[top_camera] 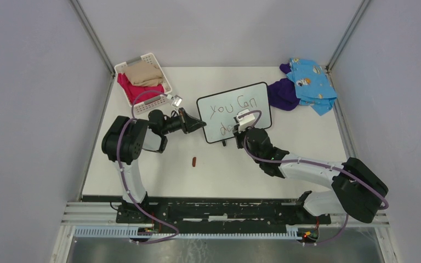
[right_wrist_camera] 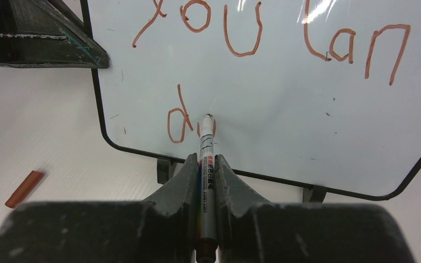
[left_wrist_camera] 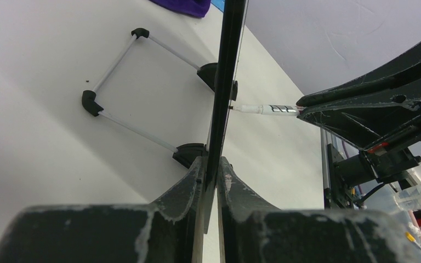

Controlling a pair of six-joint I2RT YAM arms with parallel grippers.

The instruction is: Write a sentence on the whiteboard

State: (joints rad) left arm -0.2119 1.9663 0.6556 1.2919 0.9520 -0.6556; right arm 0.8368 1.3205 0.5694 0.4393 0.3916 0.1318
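The whiteboard [top_camera: 252, 93] stands tilted mid-table on little black feet. It also shows in the right wrist view [right_wrist_camera: 307, 109], and edge-on in the left wrist view [left_wrist_camera: 227, 82]. The sentence [top_camera: 231, 107] reads "you can" on top, with "d" and part of an "o" [right_wrist_camera: 178, 123] below, in reddish-brown strokes. My left gripper [top_camera: 196, 124] is shut on the board's left edge, fingers [left_wrist_camera: 189, 183] on both sides of it. My right gripper [right_wrist_camera: 206, 164] is shut on a white marker [right_wrist_camera: 205, 156], tip touching the board at the "o". The marker also shows in the left wrist view [left_wrist_camera: 266, 109].
A brown marker cap [top_camera: 194, 161] lies on the table in front of the board, also in the right wrist view [right_wrist_camera: 24, 188]. A white basket [top_camera: 154, 102] of clothes is at the back left. Purple and blue cloths [top_camera: 301, 85] lie at the back right.
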